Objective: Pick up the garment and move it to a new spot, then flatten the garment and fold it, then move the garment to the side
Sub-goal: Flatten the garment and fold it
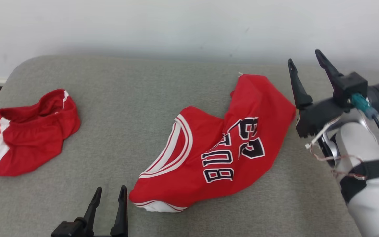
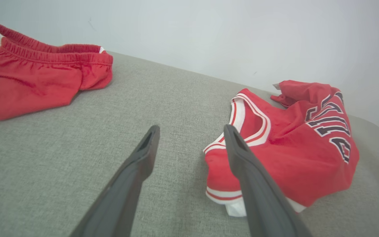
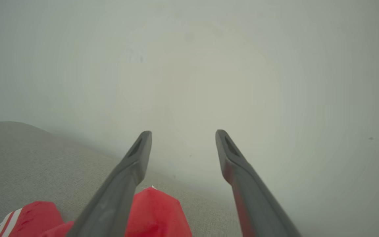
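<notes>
Red jersey (image 1: 215, 158) lies crumpled on the grey fabric worktop (image 1: 127, 92), right of centre in the head view. Its black-and-white lettering and number face up, white-striped neckline toward the left, and a white-trimmed edge sits at the near side. It's bunched, not flat, with the far end folded up into a hump.

Left claw (image 1: 110, 188) is released and holds nothing, fingers spread. It sits low at the near edge just left of the jersey's near corner, not touching the cloth. In the left wrist view, the left claw (image 2: 192, 128) points across the worktop, with the jersey (image 2: 291, 158) behind its right finger.

Right claw (image 1: 304, 56) is also released and empty, raised off the worktop just beside the jersey's far right edge, fingers pointing at the pale wall (image 1: 176, 26). The right wrist view shows the claw (image 3: 183, 132) spread, with the jersey (image 3: 156, 210) below, between the finger bases.

Red shorts (image 1: 28, 131) with a white side stripe sit well apart at the far left - crumpled too, waistband up in the left wrist view (image 2: 28, 85).
</notes>
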